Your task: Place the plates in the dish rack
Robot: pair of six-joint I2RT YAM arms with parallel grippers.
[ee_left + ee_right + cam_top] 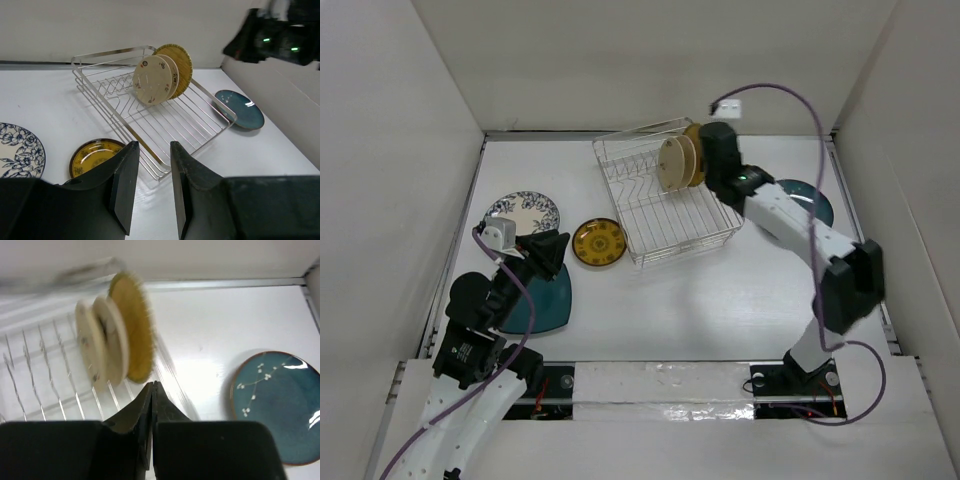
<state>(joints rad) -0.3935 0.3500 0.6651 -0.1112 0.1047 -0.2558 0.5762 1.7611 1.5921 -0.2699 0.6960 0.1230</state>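
A: What does your dish rack hold?
B: Two cream plates and a tan plate, upright, at its far end. The floral plate, yellow plate and squarish teal plate lie flat toward the left edge. The round teal plate lies by the right edge.

3 plates crowd dish rack far end; near prong rows free; right arm alongside.

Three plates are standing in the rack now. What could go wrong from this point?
1. The right fingers, shut, sit close beside the three standing plates, and that wrist view is blurred. A swing could topple them.
2. The yellow plate lies flat near a corner of the rack. Picking it up may nudge the rack and rock the plates.
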